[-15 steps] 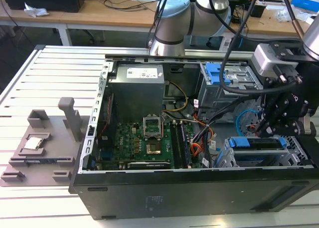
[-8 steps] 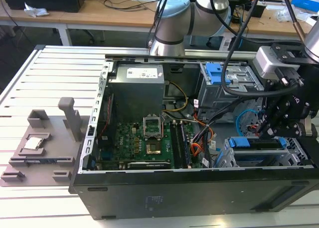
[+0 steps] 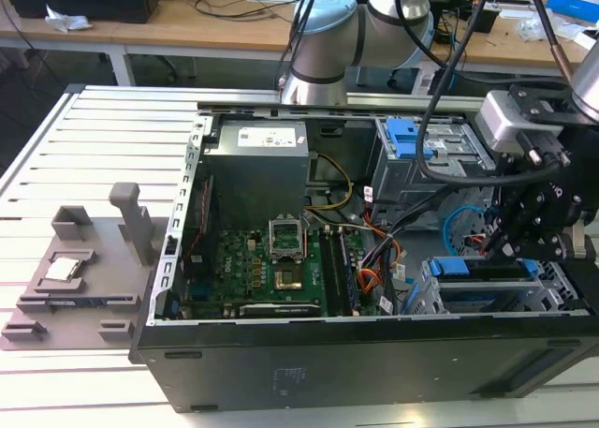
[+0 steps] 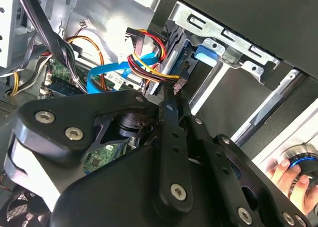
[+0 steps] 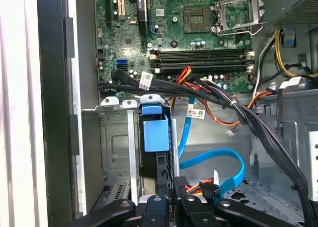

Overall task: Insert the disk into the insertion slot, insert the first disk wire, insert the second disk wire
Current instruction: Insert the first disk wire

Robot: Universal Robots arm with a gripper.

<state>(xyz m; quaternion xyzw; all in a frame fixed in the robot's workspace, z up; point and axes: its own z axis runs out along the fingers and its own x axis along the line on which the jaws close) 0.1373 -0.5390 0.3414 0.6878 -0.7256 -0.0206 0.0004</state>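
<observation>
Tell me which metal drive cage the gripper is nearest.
The low silver-grey cage holding the blue-framed disk, not the taller cage under the blue lever.

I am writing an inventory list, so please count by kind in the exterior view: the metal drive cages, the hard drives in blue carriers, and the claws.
Silver-grey sheet-metal drive cages: 2
Silver hard drive in bright blue plastic carrier: 1
Black metal claw: 1
Total: 4

You're looking at the disk (image 5: 155,137) wearing a bright blue carrier, the insertion slot (image 5: 115,147) showing plain silver-grey, a flat cable (image 4: 109,70) showing sky blue, a wire bundle (image 4: 149,63) striping red, yellow and black, and the motherboard (image 5: 169,33) showing green
</observation>
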